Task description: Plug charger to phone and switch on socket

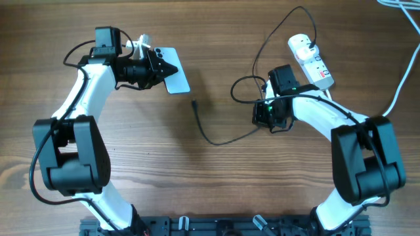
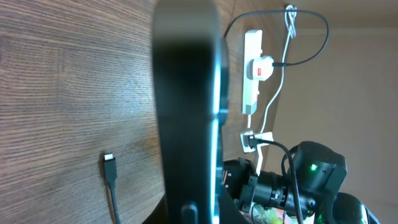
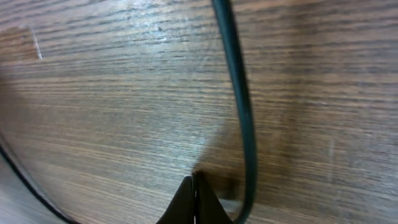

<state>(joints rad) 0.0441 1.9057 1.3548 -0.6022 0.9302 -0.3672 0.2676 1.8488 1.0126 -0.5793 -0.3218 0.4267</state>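
**Bench layout, left to right.** A brown wood-grain bench (image 1: pixel 216 196) filled the overhead view.

- **Far left:** the left gripper (image 1: pixel 167 71) was clamped on the phone (image 1: pixel 178 81). The phone's pale back faced up, and a teal glow edged it in the left wrist view.
- **Centre:** the plug tip (image 1: pixel 194 103) of the charger (image 1: pixel 216 139) lay free on the wood, apart from the phone. Its black cable curved rightward.
- **Right of centre:** the right gripper (image 3: pixel 194 198) pointed down at the bench with its fingers pressed together. The cable ran just beside them, not between.
- **Far right:** the socket (image 1: pixel 310 60) lay flat with the charger plugged in. Its white cord (image 1: pixel 401 88) left by the right edge.

In the left wrist view, a plain tan surface stood beyond the socket.
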